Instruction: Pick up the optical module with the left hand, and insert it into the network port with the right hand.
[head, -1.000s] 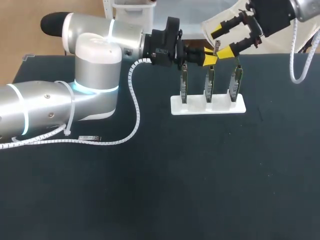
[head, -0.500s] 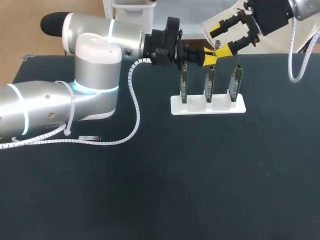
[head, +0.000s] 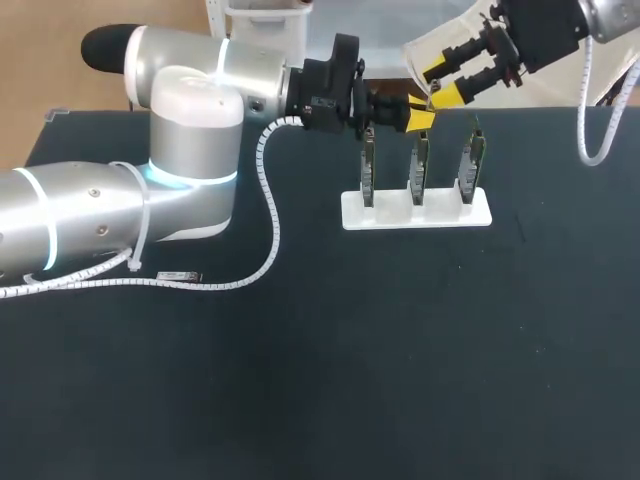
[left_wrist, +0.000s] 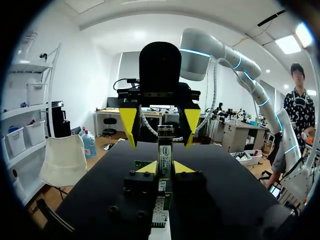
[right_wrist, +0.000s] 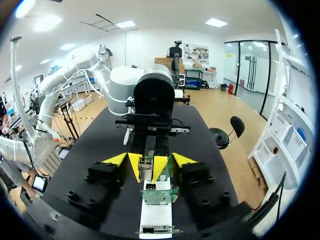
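The module (left_wrist: 165, 152) was above the middle board (head: 420, 165) of the stand (head: 385, 215), clamped between the left gripper's (left_wrist: 165, 169) tips. Also over the stand, the right gripper (right_wrist: 150, 161) hung with fingers apart, flanking the module without touching it. We judged this the handover: next, the right should close on it before the left lets go.

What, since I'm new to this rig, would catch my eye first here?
The left gripper, shut on a small optical module, faces the open right gripper above the far side of the table. Just below them, a white stand holds three upright circuit boards.
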